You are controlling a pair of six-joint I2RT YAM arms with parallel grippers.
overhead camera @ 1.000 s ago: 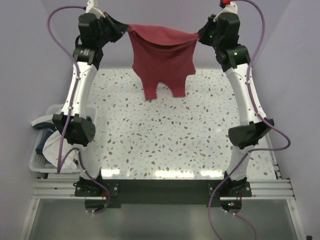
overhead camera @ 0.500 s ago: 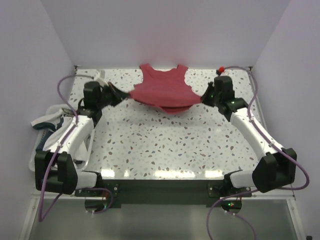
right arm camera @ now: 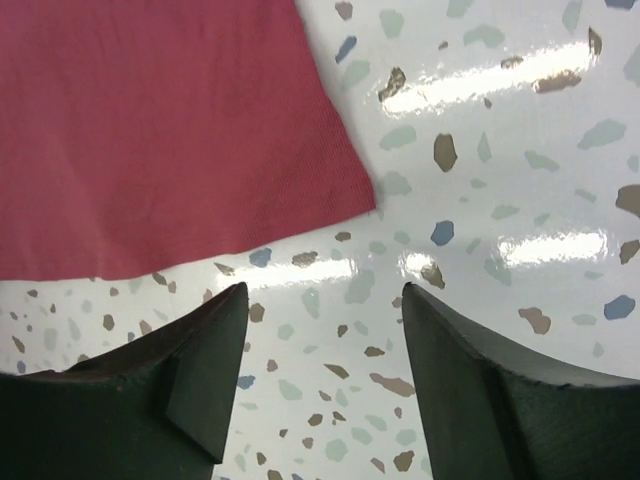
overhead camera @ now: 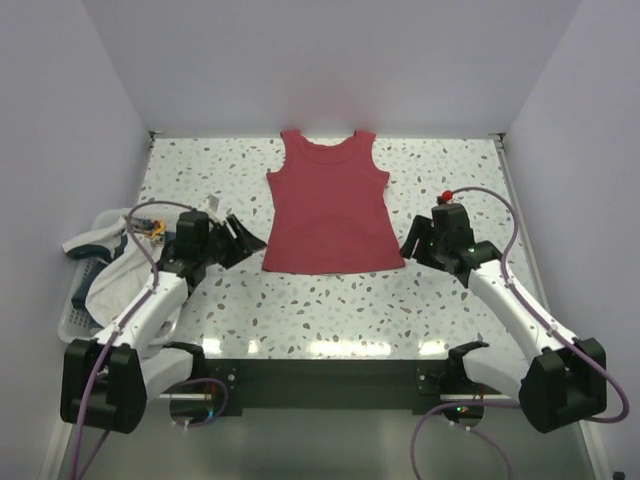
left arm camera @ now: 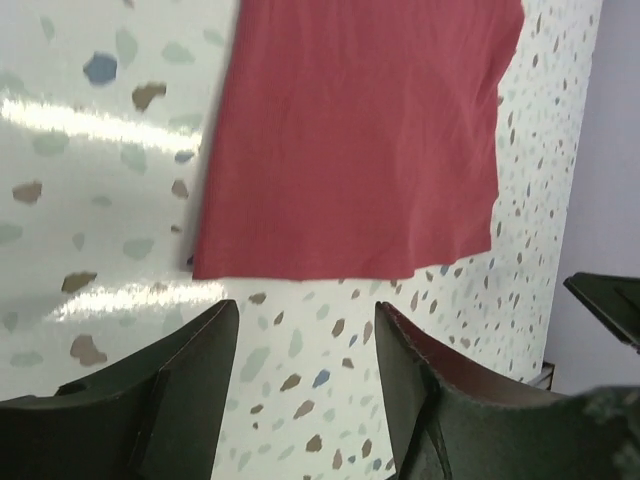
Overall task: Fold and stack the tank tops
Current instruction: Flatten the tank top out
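Observation:
The dark red tank top lies flat and spread out on the speckled table, straps toward the far wall. Its hem shows in the left wrist view and the right wrist view. My left gripper stands open just off the hem's left corner, with only bare table between its fingers. My right gripper is open beside the hem's right corner, also with nothing in it. The white tank top lies bunched in a bin at the left.
A white plastic bin hangs off the table's left edge beside the left arm. Walls close in the table at the back and both sides. Purple cables loop off both arms.
Both grippers brought the red tank top down from hanging in the air, laid it flat on the table, opened and let go of its hem corners, then drew back slightly.

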